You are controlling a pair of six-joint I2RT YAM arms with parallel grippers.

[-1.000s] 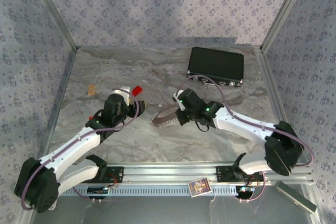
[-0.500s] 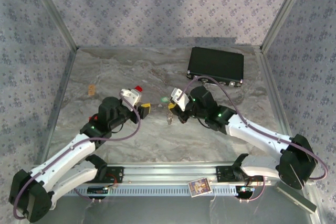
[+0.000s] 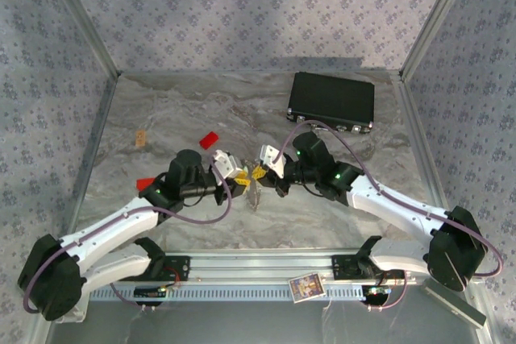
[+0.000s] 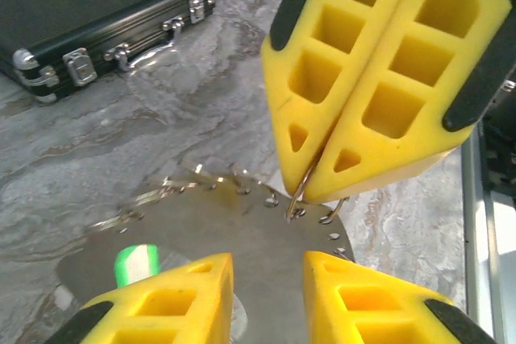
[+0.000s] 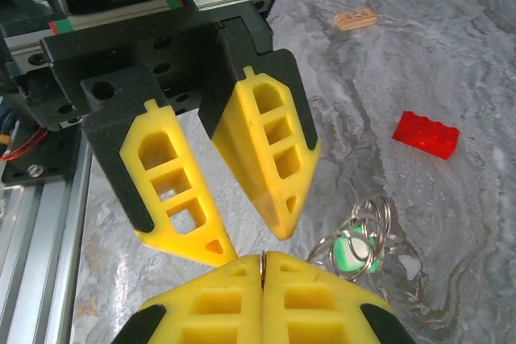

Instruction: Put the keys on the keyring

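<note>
The thin silvery keyring (image 5: pixel 369 217) hung pinched between the right gripper's (image 5: pixel 262 259) closed fingers (image 5: pixel 218 283), its loops dangling. The green-headed key (image 5: pixel 355 249) sat at their seven o'clock.

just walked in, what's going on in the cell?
The right tool is shut on the wire of the keyring, at mid-table. The green key sits among the ring's loops; whether it is threaded on is hard to tell. The left tool faces the right one tip to tip, jaws open, nothing between them.
</note>
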